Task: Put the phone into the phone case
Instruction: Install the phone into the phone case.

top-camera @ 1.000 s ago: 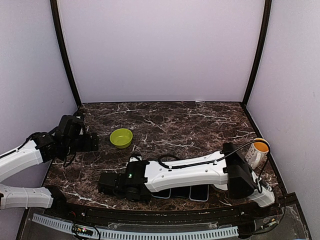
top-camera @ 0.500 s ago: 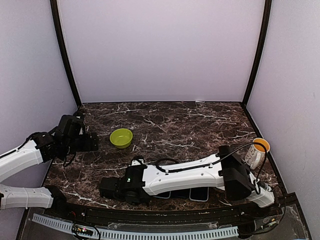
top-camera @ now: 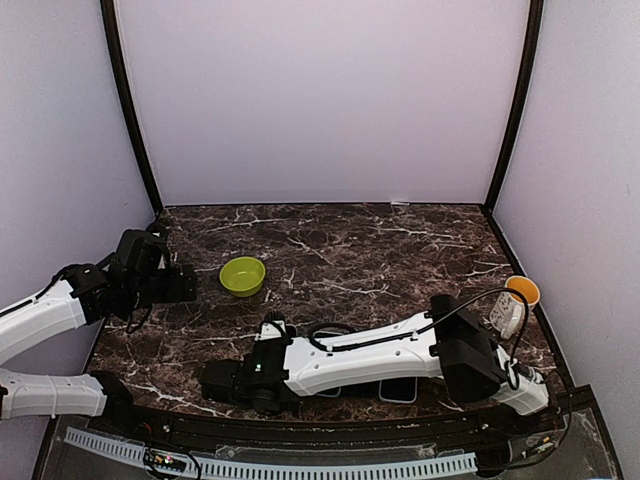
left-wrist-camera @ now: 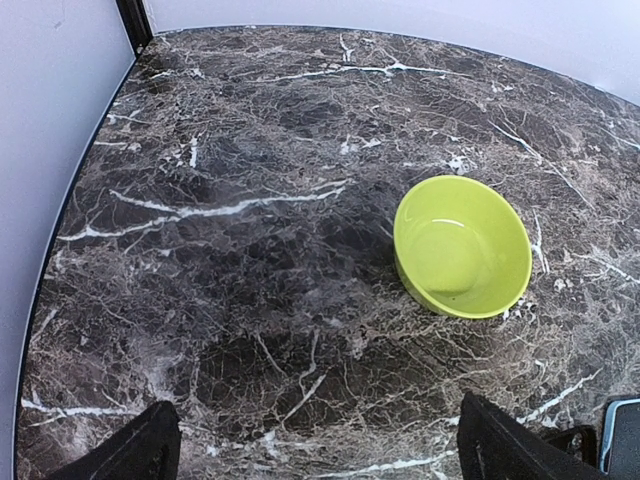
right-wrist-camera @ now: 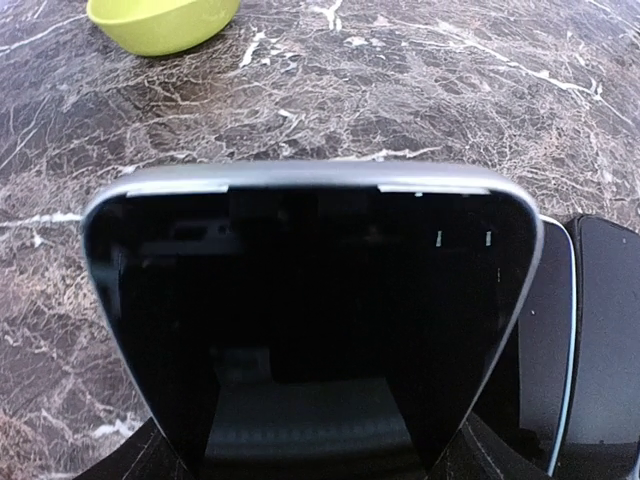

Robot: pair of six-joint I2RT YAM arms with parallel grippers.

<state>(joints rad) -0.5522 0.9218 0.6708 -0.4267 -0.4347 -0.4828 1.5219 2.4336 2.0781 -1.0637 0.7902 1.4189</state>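
Starting at the left, the left gripper (left-wrist-camera: 318,455) hangs wide open and empty over the table (left-wrist-camera: 200,200), near the bowl (left-wrist-camera: 462,245). Further right, the right gripper (right-wrist-camera: 310,455) clasps the phone (right-wrist-camera: 310,300) by its side edges, low over the table's near edge. The phone looks stiff, glossy, likely slippery and breakable, so holding it by the edges suits it. What seems to be the case (right-wrist-camera: 545,350) lies just to its right, largely hidden under the arm from above. A cup (top-camera: 513,303) stands far right.

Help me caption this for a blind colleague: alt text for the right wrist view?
A black phone with a silver rim fills the view, held by the right gripper against the dark marble table; a lime-green bowl sits top left.
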